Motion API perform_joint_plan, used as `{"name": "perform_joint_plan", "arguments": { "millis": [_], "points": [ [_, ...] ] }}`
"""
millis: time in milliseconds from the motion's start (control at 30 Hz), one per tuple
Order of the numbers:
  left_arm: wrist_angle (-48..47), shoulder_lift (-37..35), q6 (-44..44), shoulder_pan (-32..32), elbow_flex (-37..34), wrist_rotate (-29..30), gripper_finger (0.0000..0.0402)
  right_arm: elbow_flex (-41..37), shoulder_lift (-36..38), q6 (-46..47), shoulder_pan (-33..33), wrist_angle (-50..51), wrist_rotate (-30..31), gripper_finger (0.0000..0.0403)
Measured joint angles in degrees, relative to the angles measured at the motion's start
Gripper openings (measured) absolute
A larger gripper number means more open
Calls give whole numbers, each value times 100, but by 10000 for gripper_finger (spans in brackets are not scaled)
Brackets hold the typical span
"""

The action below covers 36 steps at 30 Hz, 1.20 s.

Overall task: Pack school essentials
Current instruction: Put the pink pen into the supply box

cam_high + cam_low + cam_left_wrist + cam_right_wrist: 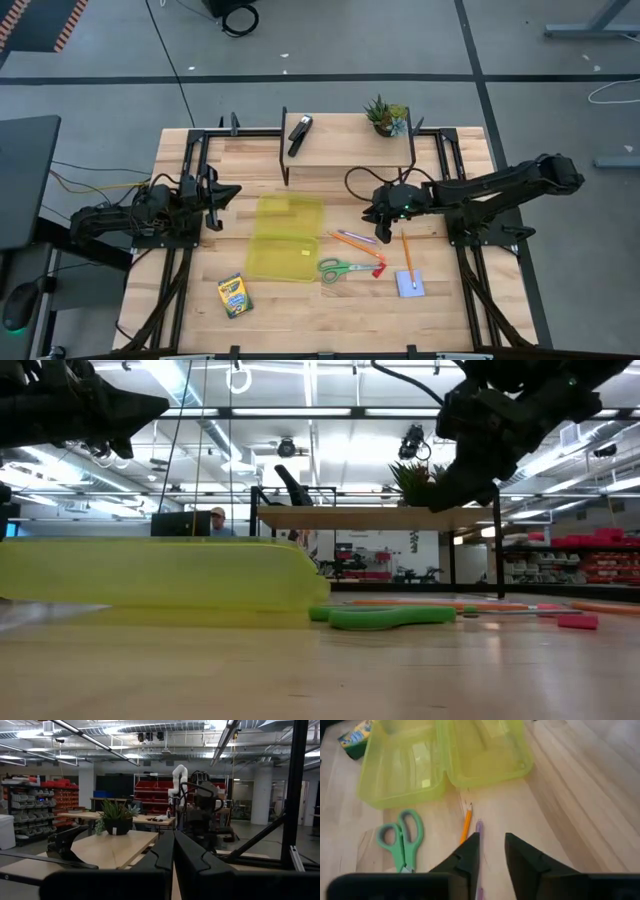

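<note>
Slightly parted, the right gripper's (492, 851) jaws hang well above the tabletop (330, 320) with nothing between them, poised over the pencil and pen lying side by side. In the right wrist view the orange pencil (465, 824) runs from under the tip of one finger toward the case, and the purple pen (479, 827) lies between the fingers, so the jaws straddle only the pen.

The step in hand looks like the first pick of a writing tool. To do it well, the gripper should settle on one item only, centre it in the gap, drop until the tips nearly touch the wood, then close across the shaft rather than along it. Taking both at once risks one of them rolling free.

From the high view, taking the right gripper (385, 232) as the clock's centre: the green-handled scissors (345, 268) lie at about 7 o'clock, near; the small red piece (378, 270) at 6, near; the yellow pencil (407, 254) at 4, just beside; the pale blue notepad (408, 283) at 5, a little farther. The open yellow-green case (286, 236), nothing visible inside it, lies at 9, and the crayon box (235, 296) at 8, well apart.

Farther off at 9, the left gripper (216, 200) waits with its fingers pressed together. On the raised shelf (345, 150) at 11 and 12 sit the black stapler (299, 135) and potted plant (386, 116).
</note>
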<state>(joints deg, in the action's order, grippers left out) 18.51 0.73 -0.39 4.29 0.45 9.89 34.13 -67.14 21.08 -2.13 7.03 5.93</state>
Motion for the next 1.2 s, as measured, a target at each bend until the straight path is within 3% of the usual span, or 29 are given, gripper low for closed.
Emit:
{"name": "perform_joint_plan", "arguments": {
  "millis": [300,800,967,1200],
  "points": [
    [152,0,65,2,0,2,10,465,-327,104,-70,532,-40,158],
    [180,1,298,4,0,297,10,671,-1173,-71,-256,756,-103,159],
    [185,0,303,4,0,297,19,671,-1227,105,-387,733,271,159],
    [87,0,226,2,0,297,10,667,-1757,157,-528,718,322,159]
  ]
}}
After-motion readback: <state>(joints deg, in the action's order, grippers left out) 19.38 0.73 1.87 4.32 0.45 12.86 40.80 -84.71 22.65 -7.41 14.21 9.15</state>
